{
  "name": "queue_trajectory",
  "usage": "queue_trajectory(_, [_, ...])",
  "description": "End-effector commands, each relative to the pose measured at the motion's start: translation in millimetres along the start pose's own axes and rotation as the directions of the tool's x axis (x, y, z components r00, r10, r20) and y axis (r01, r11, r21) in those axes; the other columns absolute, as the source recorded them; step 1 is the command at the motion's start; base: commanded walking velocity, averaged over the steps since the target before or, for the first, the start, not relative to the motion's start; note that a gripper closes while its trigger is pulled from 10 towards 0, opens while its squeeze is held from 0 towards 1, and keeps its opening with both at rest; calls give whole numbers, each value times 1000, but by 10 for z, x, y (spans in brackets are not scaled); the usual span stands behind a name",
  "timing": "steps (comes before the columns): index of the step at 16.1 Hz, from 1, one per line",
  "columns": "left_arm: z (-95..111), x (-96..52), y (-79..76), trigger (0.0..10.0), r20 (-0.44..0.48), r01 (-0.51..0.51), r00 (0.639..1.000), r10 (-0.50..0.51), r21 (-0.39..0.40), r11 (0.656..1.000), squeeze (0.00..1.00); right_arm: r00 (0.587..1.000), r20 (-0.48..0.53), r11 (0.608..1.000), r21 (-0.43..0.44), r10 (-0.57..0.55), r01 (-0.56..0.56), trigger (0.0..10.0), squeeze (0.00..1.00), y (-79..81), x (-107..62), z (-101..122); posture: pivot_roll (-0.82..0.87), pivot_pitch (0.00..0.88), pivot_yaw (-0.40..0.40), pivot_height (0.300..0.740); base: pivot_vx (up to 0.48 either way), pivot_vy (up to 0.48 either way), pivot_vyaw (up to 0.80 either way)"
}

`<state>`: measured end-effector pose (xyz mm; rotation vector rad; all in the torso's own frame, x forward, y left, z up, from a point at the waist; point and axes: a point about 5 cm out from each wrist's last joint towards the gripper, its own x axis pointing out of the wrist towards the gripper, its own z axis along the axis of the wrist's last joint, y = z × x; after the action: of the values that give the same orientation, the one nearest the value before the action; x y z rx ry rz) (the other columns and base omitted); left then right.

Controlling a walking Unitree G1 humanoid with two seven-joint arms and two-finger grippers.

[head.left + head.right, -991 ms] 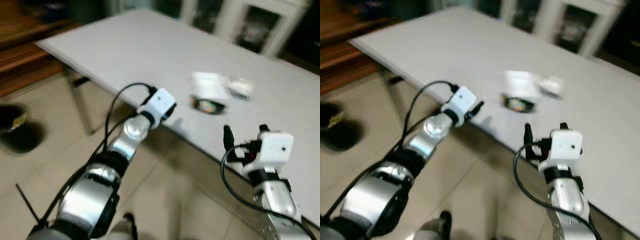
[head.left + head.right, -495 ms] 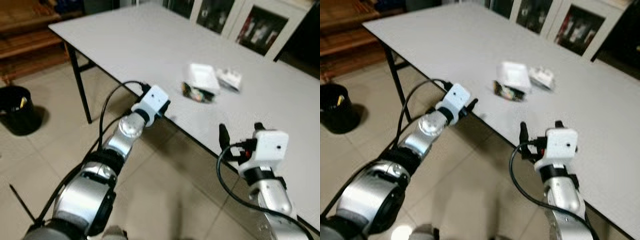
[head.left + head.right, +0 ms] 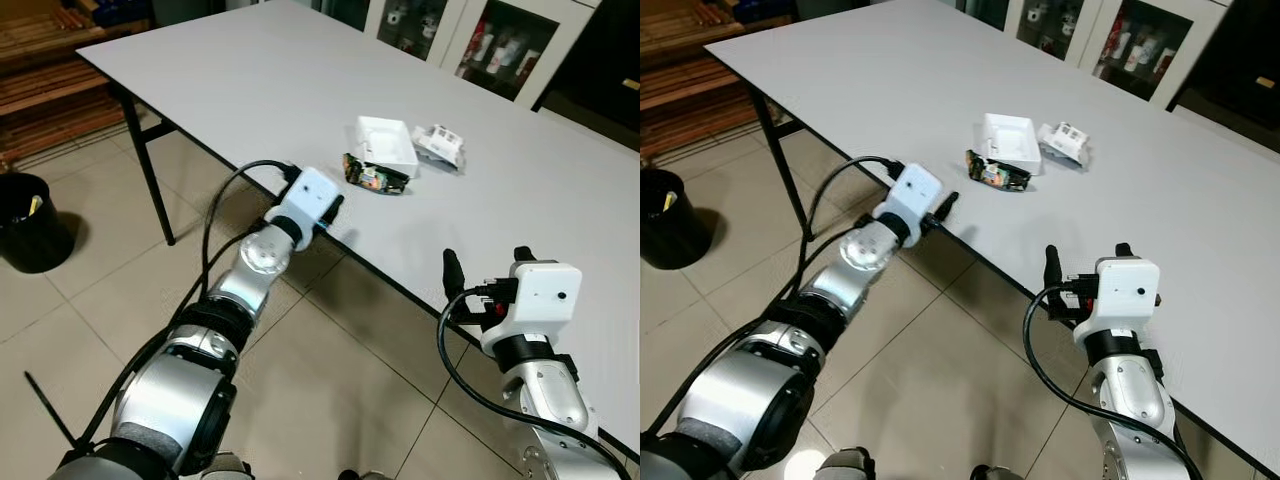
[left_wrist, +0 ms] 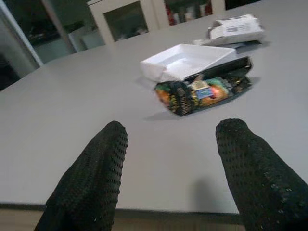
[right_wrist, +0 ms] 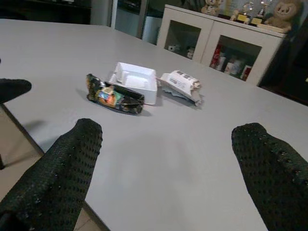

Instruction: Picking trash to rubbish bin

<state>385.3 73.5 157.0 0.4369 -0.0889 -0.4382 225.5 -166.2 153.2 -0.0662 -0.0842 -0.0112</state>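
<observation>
The left gripper (image 4: 168, 168) is mostly hidden behind its white wrist camera block in the head views, with just the black tips poking past at the near edge of the grey table (image 3: 250, 90). The print on the crumpled white packet (image 4: 236, 28) is too small to read, and the dark snack wrapper (image 4: 204, 92) shows bright colours but no legible name. What lies in the black rubbish bin (image 3: 30, 222) is hard to make out beyond a yellowish scrap; the bin is cut off by the picture edge.

The left arm reaches forward from the shoulder, wrist raised to the table's edge, its fingers (image 4: 94, 178) spread wide and holding nothing. Straight ahead of them on the tabletop lies the snack wrapper, with an open white cardboard box (image 4: 185, 60) touching it just behind, and the crumpled packet farther off beyond the box.

The right gripper (image 5: 163, 168) is held level over the table edge nearer the robot, forearm rising from below, fingers (image 5: 60, 168) likewise spread apart and empty. The same three pieces of trash lie ahead of it and toward the left arm's side, well apart from its tips. The bin stands on the tiled floor (image 3: 90, 300) far off to the left arm's outer side, away from the table.
</observation>
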Motion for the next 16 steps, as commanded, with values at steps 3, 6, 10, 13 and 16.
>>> queue_trajectory(3, [177, 48, -7, 10000, 70, 12, 997, -9, -49, 999, 0, 998, 42, 999, -33, -36, 37, 10000, 0, -61, 16, 62, 108, 121, -109, 740, 330, 164, 0])
queue_trajectory(6, [340, 73, 51, 10000, 137, 4, 991, 7, -75, 997, 0, 997, 68, 998, -33, -46, 48, 10000, 0, -93, 33, 124, 104, 115, -111, 740, 432, 0, 0])
queue_trajectory(10, [296, 59, 35, 10000, 124, 10, 992, 0, -75, 997, 0, 997, 68, 998, -32, -42, 45, 10000, 0, -67, 35, 115, 105, 117, -110, 740, 449, 0, 0])
queue_trajectory(13, [277, 51, 24, 10000, 113, 16, 994, -9, -69, 997, 0, 997, 69, 999, -30, -43, 45, 10000, 0, -66, 38, 114, 106, 119, -108, 740, 303, 0, 0])
queue_trajectory(16, [249, 46, 34, 10000, 101, 8, 995, -2, -64, 998, 0, 997, 68, 999, -30, -40, 42, 10000, 0, -60, 42, 113, 106, 120, -108, 740, 0, 0, 0])
